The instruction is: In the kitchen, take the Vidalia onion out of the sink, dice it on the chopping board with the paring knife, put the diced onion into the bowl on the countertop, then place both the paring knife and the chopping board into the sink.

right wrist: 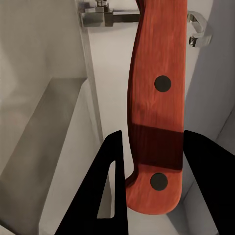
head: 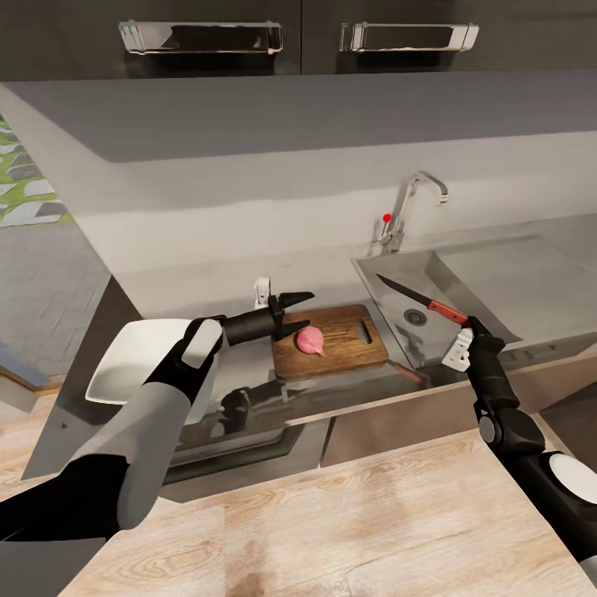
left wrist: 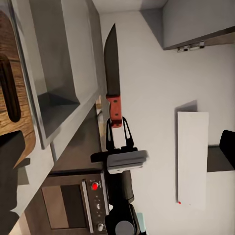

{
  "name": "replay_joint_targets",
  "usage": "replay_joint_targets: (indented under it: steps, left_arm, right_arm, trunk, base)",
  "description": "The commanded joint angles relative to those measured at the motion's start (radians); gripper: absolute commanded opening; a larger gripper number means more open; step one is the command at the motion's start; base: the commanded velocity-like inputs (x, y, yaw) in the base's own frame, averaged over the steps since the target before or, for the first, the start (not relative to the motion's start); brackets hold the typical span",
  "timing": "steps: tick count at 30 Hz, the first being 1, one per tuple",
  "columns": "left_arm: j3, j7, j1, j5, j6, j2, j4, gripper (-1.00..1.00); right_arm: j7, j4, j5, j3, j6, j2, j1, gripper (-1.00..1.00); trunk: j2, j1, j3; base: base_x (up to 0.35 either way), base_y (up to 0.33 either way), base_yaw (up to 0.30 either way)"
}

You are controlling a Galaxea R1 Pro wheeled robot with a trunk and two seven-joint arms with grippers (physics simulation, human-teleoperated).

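Right gripper first: it is clamped on the red-orange handle of the paring knife, holding it up above the sink, dark blade pointing away toward the left end of the basin and the back wall. From the right wrist camera the handle sits squarely between the two black fingers, two rivets plain to see, with the steel basin wall off to one side. The left wrist camera catches the same grip from across the way, the knife standing out of the right gripper with its blade clear of everything.

Over to the left gripper: its jaws are spread wide and it holds nothing, hovering just beside the Vidalia onion at the left part of the chopping board. The onion, a pinkish bulb, sits whole on the board (no cuts showing on it). The board lies flat on the grey worktop, just left of the sink, slot handle hole toward the basin.

Further left, partly behind the left arm, the white bowl rests on the worktop, well apart from the board. Behind the basin stands the curved chrome tap with its red knob.
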Motion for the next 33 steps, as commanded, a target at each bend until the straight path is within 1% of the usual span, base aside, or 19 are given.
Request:
replay_joint_targets:
  steps: [1, 9, 13, 33]
  left_arm:
    - [0.001, -0.003, -0.001, -0.001, 0.003, 0.0, 0.001, 1.0]
    - [0.001, -0.003, -0.001, -0.001, 0.001, -0.002, 0.015, 1.0]
    - [-0.001, -0.005, -0.001, -0.002, -0.011, -0.002, 0.053, 1.0]
    - [-0.001, -0.005, -0.001, -0.003, -0.028, -0.002, 0.073, 1.0]
  right_arm:
    - [-0.003, 0.0, 0.009, 0.004, 0.01, -0.001, -0.001, -1.0]
    - [-0.003, 0.0, 0.009, 0.004, 0.01, -0.001, -0.001, -1.0]
    - [-0.003, 0.0, 0.009, 0.004, 0.009, -0.001, -0.001, -1.0]
    - [-0.003, 0.0, 0.009, 0.004, 0.008, -0.001, -0.001, -1.0]
  trunk:
    - [-0.002, 0.001, -0.002]
    - [-0.002, 0.001, -0.002]
    - [-0.002, 0.001, -0.002]
    - [-0.002, 0.001, -0.002]
  base:
    - [0.0, 0.0, 0.0]
    - [0.0, 0.0, 0.0]
    - [0.0, 0.0, 0.0]
    - [0.0, 0.0, 0.0]
